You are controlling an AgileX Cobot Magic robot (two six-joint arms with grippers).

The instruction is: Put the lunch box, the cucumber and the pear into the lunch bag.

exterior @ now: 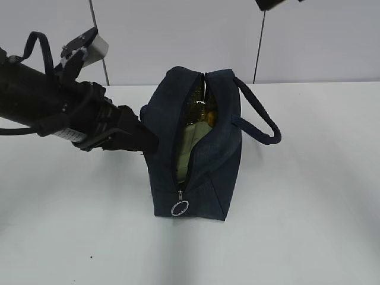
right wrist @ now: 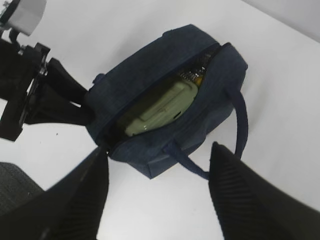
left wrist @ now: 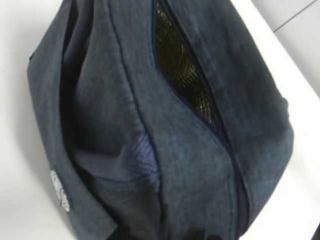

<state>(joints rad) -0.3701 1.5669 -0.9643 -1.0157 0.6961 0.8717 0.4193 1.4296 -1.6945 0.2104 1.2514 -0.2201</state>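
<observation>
The left arm (exterior: 53,107) is made of thick black round parts. A black cable (exterior: 37,44) is looped over its top, and a second black cable is seen under it. A small box (exterior: 89,47), white and grey with a black bracket, is fixed on top of the arm. The left gripper (exterior: 139,139) is black and gets thinner toward its tip. The fingers (right wrist: 240,200) of the right gripper (right wrist: 160,200) are black, wide and flat, and fine ridges are seen on them.
</observation>
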